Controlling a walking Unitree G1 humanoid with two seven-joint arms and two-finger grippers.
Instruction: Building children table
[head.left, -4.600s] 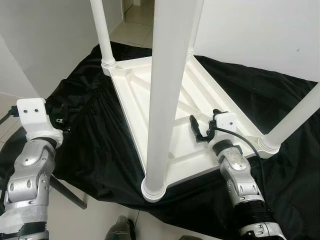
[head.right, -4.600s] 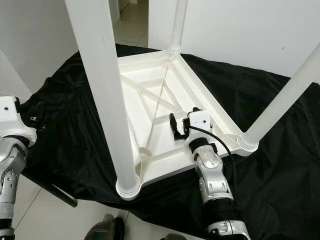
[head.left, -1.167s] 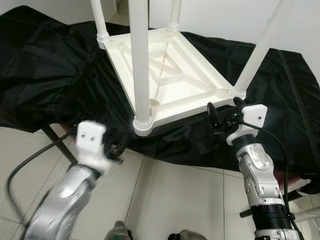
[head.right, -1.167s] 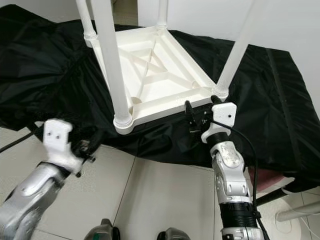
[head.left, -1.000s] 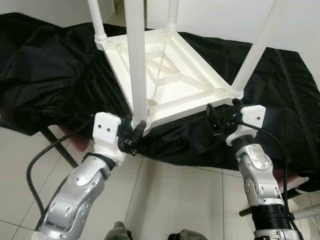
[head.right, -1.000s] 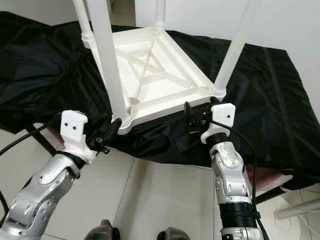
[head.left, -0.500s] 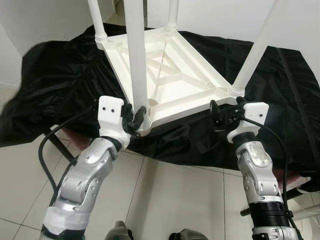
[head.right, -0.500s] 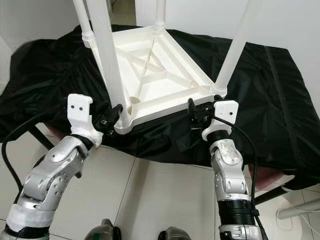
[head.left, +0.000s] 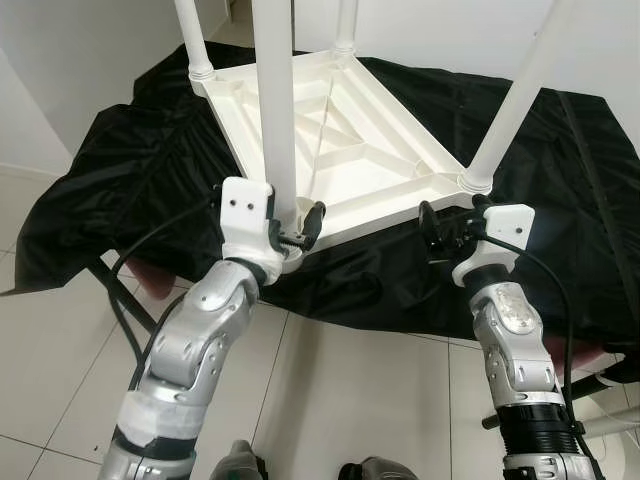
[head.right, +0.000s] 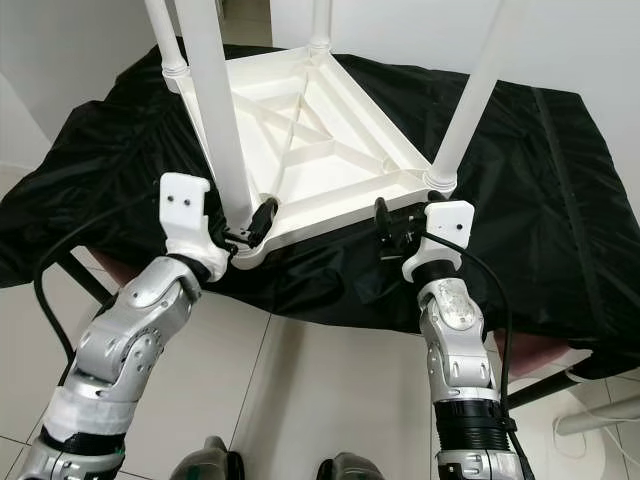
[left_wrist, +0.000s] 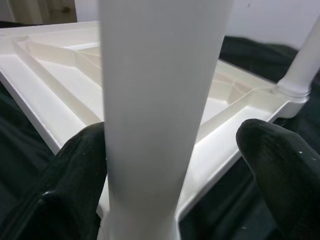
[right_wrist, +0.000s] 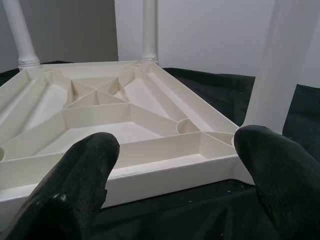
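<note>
Straddling the near table leg (head.left: 277, 120) – left hand (head.left: 297, 228), fingers spread, not pinching.

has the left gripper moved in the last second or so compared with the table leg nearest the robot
Yes. The left gripper has come in from the left to the base of the nearest table leg, its open fingers now on either side of it.

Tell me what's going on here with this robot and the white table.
A white children's table lies upside down on a black cloth, its four legs pointing up. The left gripper is open around the base of the near leg, one finger on each side, not yet clamped. The right gripper is open too, hovering just short of the table's front edge, beside the near right leg.
</note>
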